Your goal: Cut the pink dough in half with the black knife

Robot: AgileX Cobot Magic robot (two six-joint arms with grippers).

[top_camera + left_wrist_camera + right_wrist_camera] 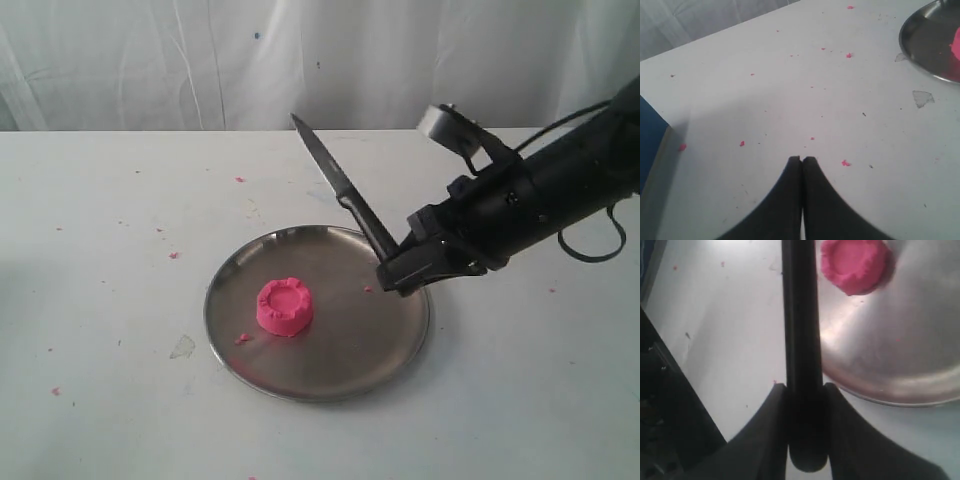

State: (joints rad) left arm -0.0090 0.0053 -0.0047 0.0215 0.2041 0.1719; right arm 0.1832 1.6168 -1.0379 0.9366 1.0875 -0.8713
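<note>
Pink dough (285, 306) is the far end of this account, which begins at the right pincer (392, 268): its two fingers (767, 435) are clamped on the straight handle of the black knife (338, 183), the butt of the handle sitting between them in the right wrist view. From that grip the knife rises at a slant, its pointed blade up in the air and leaning toward the back of the table (100, 250), above the far rim of the steel plate (390, 340). The pincer itself hangs over the plate's right edge. On the plate, left of centre and well apart from the blade, sits the dough, a squat whole puck with a crimped top. Small pink crumbs (241, 338) lie beside it and scattered over the table. The left pincer (801, 161) has its fingers pressed together on nothing, above bare table, with the plate's rim well away.
</note>
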